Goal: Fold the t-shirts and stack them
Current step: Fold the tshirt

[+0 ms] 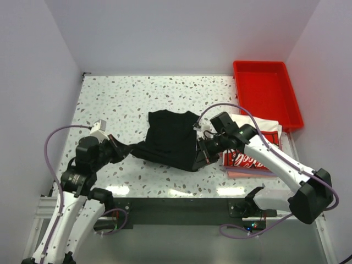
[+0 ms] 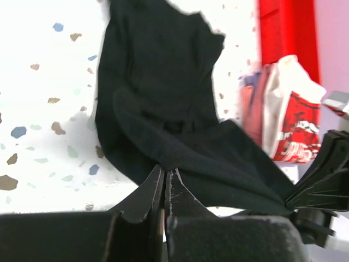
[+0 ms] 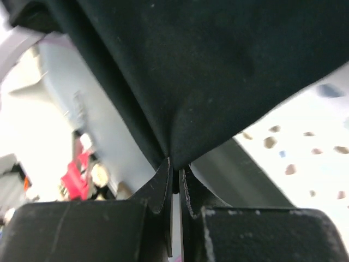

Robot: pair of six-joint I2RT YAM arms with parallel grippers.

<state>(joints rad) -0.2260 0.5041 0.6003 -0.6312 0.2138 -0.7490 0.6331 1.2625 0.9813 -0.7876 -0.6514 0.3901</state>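
Around mid-table, pinches the black t-shirt's (image 1: 170, 137) near hem with left gripper (image 1: 129, 149) at left and right gripper (image 1: 197, 156) at right, both pressed together on cloth. Shows printed white t-shirt (image 1: 265, 130) at right, just near of red tray (image 1: 267, 93).

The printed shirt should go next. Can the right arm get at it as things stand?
Probably not yet. The right gripper is shut on the black shirt. The printed shirt lies close, partly under that arm, with nothing else in the way, but the gripper would have to let go first.

The right arm (image 1: 278, 162) covers part of the printed t-shirt (image 1: 269, 125).
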